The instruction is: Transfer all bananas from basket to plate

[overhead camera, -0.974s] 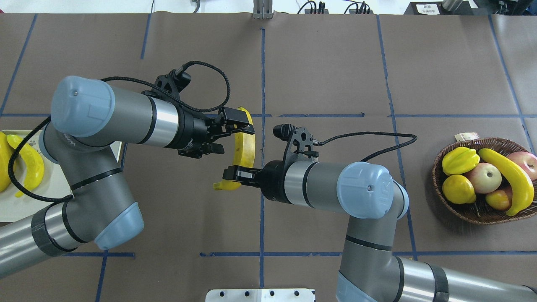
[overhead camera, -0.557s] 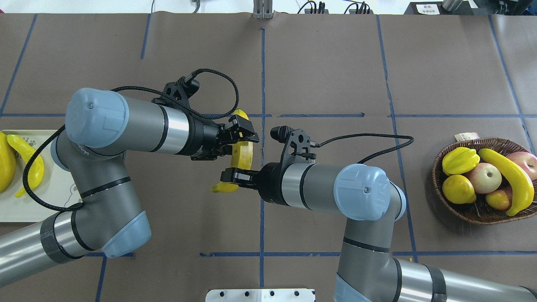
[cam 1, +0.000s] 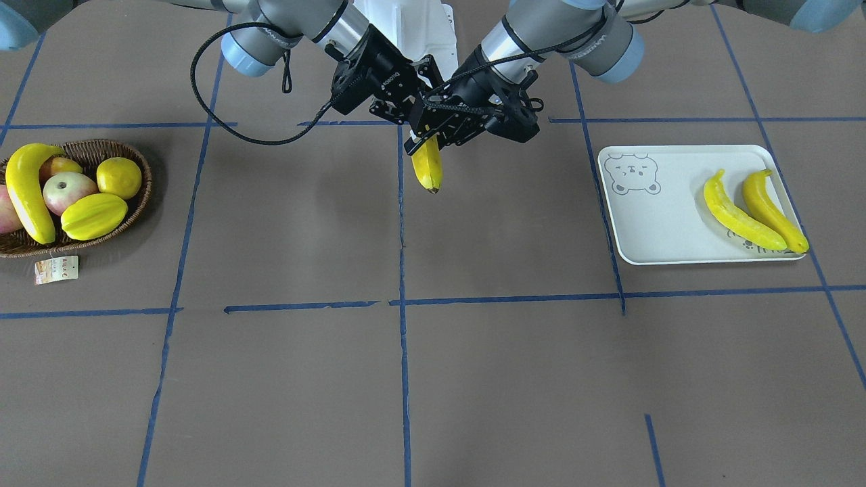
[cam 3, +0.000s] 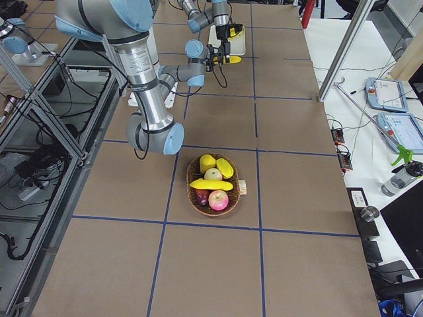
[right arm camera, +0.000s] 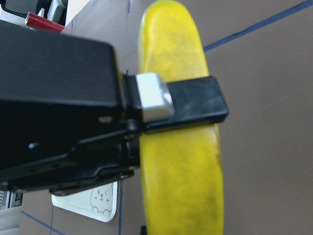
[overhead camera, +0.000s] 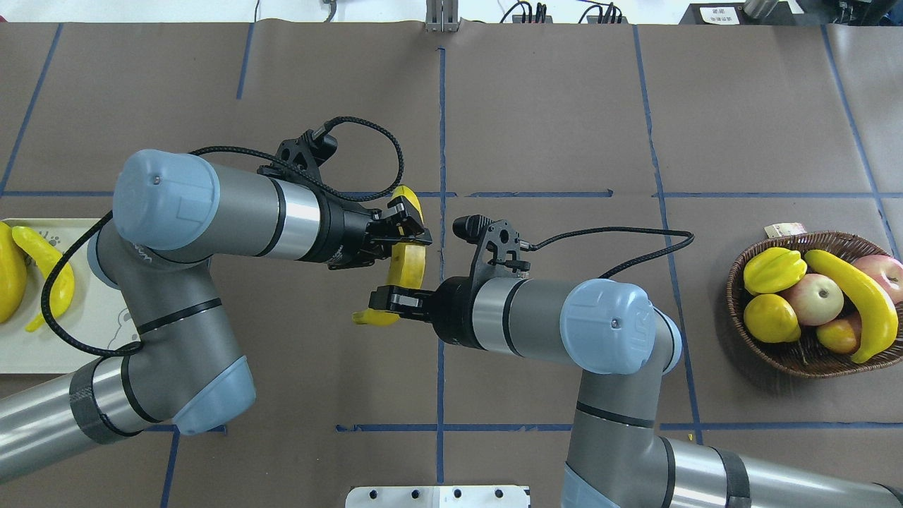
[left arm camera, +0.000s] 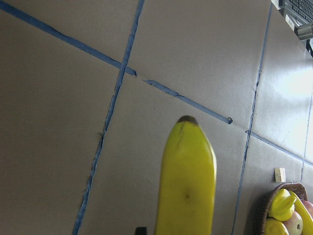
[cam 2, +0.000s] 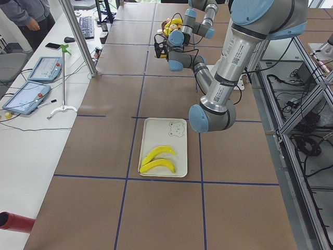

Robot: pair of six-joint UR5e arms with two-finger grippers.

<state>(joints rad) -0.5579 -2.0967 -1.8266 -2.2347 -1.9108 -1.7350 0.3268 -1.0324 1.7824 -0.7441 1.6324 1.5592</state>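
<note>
Jaws: left gripper (overhead camera: 411,227) and right gripper (overhead camera: 385,301) both clamping one banana (overhead camera: 409,262) | banana hanging above table (overhead camera: 550,106) centre, plate (overhead camera: 28,349) at 9 o'clock, basket (overhead camera: 790,356) at 3 o'clock | handling: seeming light, stiff and smooth, likely slipping; gripping mid-body suiting best

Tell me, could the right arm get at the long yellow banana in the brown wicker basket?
Probably not yet: the right gripper is shut on another yellow banana mid-table. Once freed, likely yes: the basket banana lies on top, on that arm's side.
</note>
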